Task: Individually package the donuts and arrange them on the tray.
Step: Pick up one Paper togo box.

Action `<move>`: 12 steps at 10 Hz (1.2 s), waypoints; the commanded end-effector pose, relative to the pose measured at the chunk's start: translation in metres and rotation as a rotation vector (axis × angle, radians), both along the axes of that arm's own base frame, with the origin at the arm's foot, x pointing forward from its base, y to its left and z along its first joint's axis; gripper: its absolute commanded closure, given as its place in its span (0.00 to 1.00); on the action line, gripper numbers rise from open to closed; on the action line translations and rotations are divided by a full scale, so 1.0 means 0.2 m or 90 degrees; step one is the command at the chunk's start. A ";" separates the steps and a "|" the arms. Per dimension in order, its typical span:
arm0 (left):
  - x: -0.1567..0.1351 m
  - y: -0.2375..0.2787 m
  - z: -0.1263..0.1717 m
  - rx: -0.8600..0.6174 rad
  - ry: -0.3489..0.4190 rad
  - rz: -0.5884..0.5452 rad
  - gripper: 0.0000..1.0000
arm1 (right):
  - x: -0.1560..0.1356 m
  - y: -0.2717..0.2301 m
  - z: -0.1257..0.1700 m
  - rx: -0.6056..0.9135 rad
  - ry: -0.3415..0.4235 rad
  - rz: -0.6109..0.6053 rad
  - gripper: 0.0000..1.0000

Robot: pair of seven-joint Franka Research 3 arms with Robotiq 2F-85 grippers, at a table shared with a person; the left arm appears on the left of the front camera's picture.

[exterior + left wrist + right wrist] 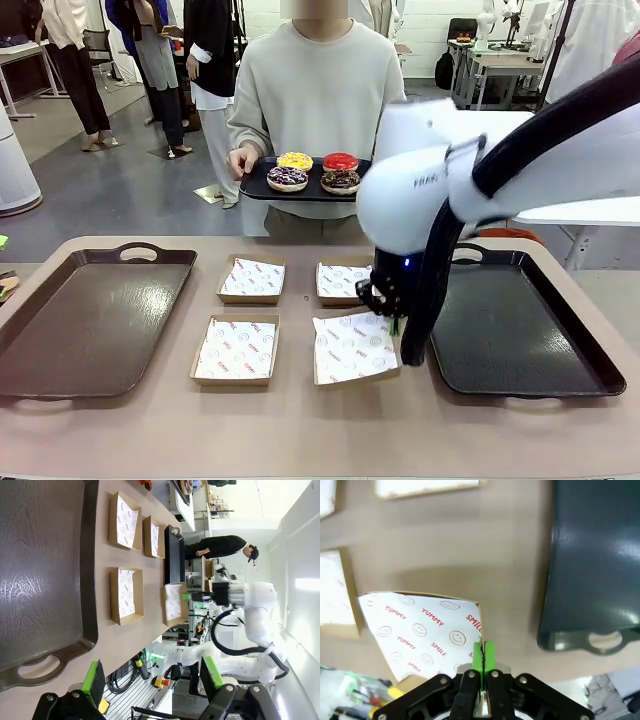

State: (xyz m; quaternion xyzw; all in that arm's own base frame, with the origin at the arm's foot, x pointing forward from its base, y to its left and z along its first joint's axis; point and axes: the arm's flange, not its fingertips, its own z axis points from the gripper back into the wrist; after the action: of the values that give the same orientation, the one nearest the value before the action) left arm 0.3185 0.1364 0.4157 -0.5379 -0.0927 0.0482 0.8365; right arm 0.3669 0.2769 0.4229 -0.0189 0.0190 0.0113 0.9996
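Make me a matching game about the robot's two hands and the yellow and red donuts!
Things:
1. left hand
2. right hand
3. yellow-iced donut
4. red-iced donut

Matches:
a. shut on the wall of a paper-lined box
b. back row of the person's tray, left side in the front view
c. open
d. back row of that tray, right side in the front view

Pairs: 1-c, 2-a, 3-b, 4-d

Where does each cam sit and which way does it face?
Front: fixed between the arms, looking across the table at the person with the donuts; right arm enters from the right.
Left wrist: on the left arm, rolled sideways, looking across the boxes; open left gripper at bottom.
Right wrist: looking down; right gripper shut on wall of box with paper liner.
Shared: all three show that liner.
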 end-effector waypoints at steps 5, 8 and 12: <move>0.00 0.00 0.01 -0.009 -0.006 0.006 0.00 | 0.50 0.00 0.85 0.033 -0.041 -0.003 1.00; 0.00 0.00 0.01 -0.009 -0.006 0.006 0.00 | 0.99 -0.09 0.89 0.031 -0.041 -0.034 1.00; 0.00 0.00 0.01 -0.009 -0.006 0.006 0.00 | 1.08 -0.18 0.78 0.047 -0.041 -0.058 1.00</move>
State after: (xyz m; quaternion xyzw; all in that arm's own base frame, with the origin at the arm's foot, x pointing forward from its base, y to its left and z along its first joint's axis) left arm 0.3185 0.1367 0.4156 -0.5380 -0.0928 0.0485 0.8364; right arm 0.5875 0.2417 0.5827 0.0159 -0.0071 -0.0266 0.9995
